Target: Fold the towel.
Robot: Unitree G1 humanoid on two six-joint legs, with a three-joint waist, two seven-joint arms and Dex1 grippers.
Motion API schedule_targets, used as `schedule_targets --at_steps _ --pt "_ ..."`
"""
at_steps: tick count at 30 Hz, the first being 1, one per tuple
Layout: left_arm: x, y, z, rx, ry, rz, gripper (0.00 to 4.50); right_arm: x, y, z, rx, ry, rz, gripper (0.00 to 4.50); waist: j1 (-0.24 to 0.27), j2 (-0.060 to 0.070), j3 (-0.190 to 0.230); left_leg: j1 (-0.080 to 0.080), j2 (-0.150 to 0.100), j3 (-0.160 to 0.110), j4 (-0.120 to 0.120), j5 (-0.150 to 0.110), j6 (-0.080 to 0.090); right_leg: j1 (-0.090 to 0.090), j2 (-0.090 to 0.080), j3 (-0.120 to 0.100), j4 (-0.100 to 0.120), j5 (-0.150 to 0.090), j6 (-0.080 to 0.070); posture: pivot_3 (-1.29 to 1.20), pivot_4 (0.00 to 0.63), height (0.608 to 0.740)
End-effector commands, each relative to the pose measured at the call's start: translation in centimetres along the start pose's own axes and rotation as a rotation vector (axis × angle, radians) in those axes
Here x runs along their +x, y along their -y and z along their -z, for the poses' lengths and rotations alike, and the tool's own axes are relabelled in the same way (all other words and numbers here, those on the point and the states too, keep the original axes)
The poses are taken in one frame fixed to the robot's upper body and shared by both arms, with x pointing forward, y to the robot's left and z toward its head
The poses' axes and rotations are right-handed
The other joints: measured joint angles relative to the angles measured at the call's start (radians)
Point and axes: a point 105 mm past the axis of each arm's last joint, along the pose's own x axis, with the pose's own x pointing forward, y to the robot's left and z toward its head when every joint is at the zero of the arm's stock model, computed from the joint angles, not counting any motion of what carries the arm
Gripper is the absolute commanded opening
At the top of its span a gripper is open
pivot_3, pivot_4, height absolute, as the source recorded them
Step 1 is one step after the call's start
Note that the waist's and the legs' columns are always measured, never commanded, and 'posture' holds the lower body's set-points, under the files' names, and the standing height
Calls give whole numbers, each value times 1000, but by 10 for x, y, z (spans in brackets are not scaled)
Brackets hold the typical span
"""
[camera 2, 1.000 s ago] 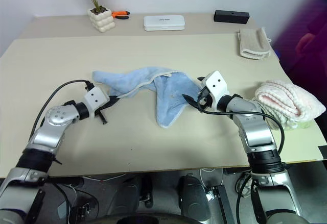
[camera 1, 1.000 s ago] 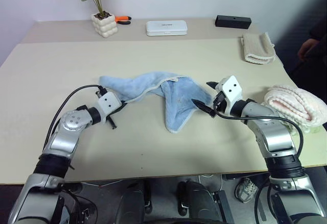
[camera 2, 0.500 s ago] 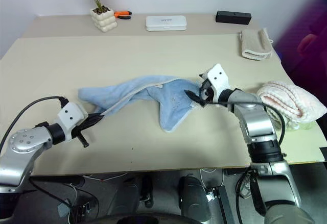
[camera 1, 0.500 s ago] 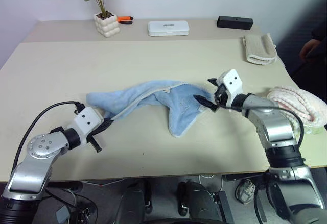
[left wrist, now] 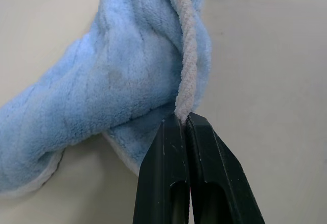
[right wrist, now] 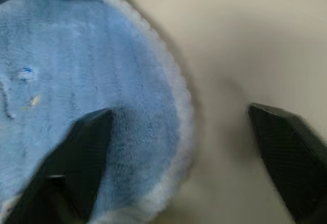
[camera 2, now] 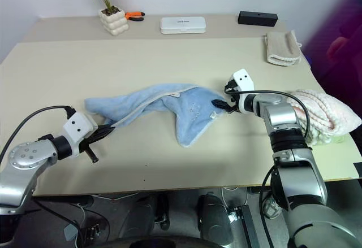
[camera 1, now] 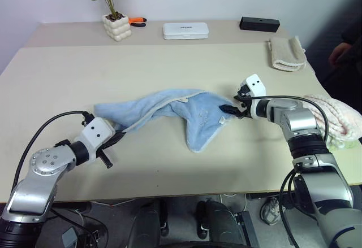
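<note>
Towel (camera 1: 169,112), light blue soft terry cloth with a paler stitched edge, lies crumpled and twisted on the beige table (camera 1: 169,61), with no fold made yet. Its end nearest the left tool (left wrist: 185,127) is drawn out into a rope-like strand, and that tool's black fingers are pinched tight on the pale hem there. At the towel's opposite side, the right tool (right wrist: 179,132) has its fingers spread, one over the blue cloth and one over bare table just past the rounded hem, straddling that edge without gripping it. By my reading the work is at its start: the towel must first be spread flat, then doubled over.
</note>
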Motion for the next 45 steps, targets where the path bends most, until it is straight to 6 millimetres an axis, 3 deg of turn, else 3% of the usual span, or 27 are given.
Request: schedule_targets --at_steps 1,5,8,10,14,16,19,23,27,32,34,38,42,45 --pt "-8 -7 -9 28 20 -33 0 -2 2 -14 -16 34 -13 2220 1 0 0 0 0 0 0 0 0 0 0 0 0 0 0 0 150 740" --pt "-10 -8 -7 17 17 -40 0 -6 3 -27 -48 69 -17 90 1 0 0 0 0 0 0 0 0 0 0 0 0 0 0 0 150 740" --pt "-10 -11 -5 18 13 -47 0 -8 4 -35 -78 91 -12 38 1 0 0 0 0 0 0 0 0 0 0 0 0 0 0 0 150 740" --pt "-8 -24 -8 39 31 -96 0 -12 9 -49 -159 131 28 38 2 0 0 0 0 0 0 0 0 0 0 0 0 0 0 0 150 740" --pt "2 -78 -33 102 121 -305 0 -20 21 -91 -324 245 138 38 6 2 1 -1 0 0 0 0 0 -1 0 0 0 0 0 0 150 740" --pt "6 -121 -59 146 189 -454 0 -29 27 -126 -404 341 214 38 8 2 2 -1 -1 0 0 0 -1 -1 0 0 1 0 0 0 150 740" --pt "4 -162 -90 185 261 -593 0 -39 32 -160 -470 430 295 38 4 1 2 -3 -1 1 1 1 -1 -3 0 0 1 0 0 0 150 740" --pt "-29 -219 -151 245 426 -834 0 -72 31 -221 -555 621 401 38 0 1 2 -3 -1 7 -3 0 0 -3 0 0 -2 0 1 0 150 740" --pt "-50 -229 -164 272 493 -854 0 -86 20 -237 -606 702 362 38 -11 1 2 -2 -1 13 -4 0 0 -5 0 1 -2 0 1 0 150 740" --pt "-60 -197 -132 257 475 -653 0 -83 -10 -214 -692 685 144 38 -25 1 2 0 1 13 -3 0 0 -4 0 3 -1 0 1 0 150 740" --pt "-62 -174 -107 238 417 -553 0 -77 -23 -189 -697 622 40 38 -26 1 2 0 1 14 -3 0 0 -4 0 4 0 0 1 0 150 740" --pt "-72 -122 -48 129 224 -367 0 -71 -42 -119 -692 412 -164 38 -21 2 3 -1 2 10 -3 0 0 -5 0 4 -1 0 1 0 150 740" --pt "-89 -86 -20 30 99 -261 0 -84 -50 -71 -622 247 -292 38 -9 2 3 -1 1 8 0 -1 0 -3 -1 4 0 0 1 0 150 740" --pt "-100 -69 -13 -38 66 -208 0 -97 -59 -45 -577 152 -390 38 0 2 3 1 1 8 0 -2 1 -3 -3 4 -1 0 1 0 150 740"
